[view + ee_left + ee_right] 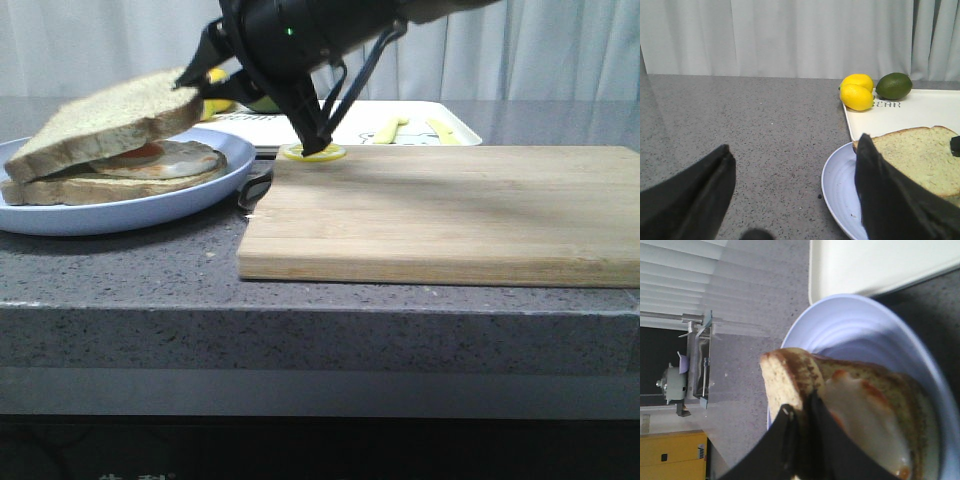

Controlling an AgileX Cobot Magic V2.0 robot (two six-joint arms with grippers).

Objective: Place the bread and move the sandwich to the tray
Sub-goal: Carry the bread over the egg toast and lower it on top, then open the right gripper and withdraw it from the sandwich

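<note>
Right hand (196,78) pinches the near edge of the bread (110,118), fingers clamped on the crust. In the right wrist view the two fingers sit either side of the slice edge, narrow. The bread is tilted: far edge down on the stack, gripped edge raised, so it lies as a slanted lid over the egg (160,160). Egg rests on the lower slice, on the blue plate (215,185), which stands on the grey surface (150,265) left of the cutting board (450,215).

Left hand (790,200) hangs wide and holds nothing, low over the surface just beside the plate rim.

Tray (440,122) lies behind the board, very close to the plate. Two lemons (857,91) and an avocado (894,85) sit at its corner.

Step in hand, by my reading: placing the top slice. Not finished; slice not flat yet.

Next move calls for lowering the gripped edge until the slice lies level, then letting go without dragging it off the egg. After that, plate and sandwich must go to the tray. Risk: top slice sliding on the egg.
</note>
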